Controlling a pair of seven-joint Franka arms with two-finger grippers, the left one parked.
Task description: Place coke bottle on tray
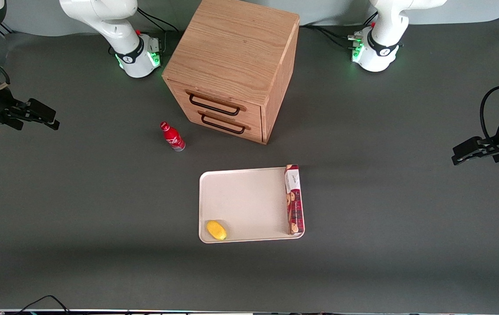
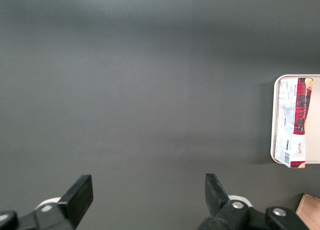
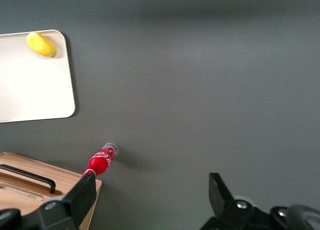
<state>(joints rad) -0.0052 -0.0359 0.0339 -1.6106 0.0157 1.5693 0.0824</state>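
Tray [image 1: 249, 203]: cream-white, flat on the dark bench [image 1: 407, 245], nearest the front camera of all the things; also seen from the right wrist [image 3: 35, 85].
Lemon [image 1: 216, 230]: yellow, lying in the tray's near corner, on the working arm's side.
Biscuit box [image 1: 293, 199]: long and red, lying in the tray along its short edge on the parked arm's side, touching the rim.
Bottle [image 1: 173, 137]: small, red, white script on it, standing upright on the bench, apart from the tray, at about 10 o'clock from it in the front view; not on the tray. From the right wrist it shows just beside the cabinet's corner [image 3: 101, 160].
Cabinet [image 1: 236, 65]: oak, two drawers with dark handles, both closed, farther from the camera than the tray, at its 12 o'clock.
Jaws: the gripper [image 1: 41, 116] hangs above the bench at the working arm's end, well apart from the bottle, at its 9 o'clock; jaws apart, nothing between them.
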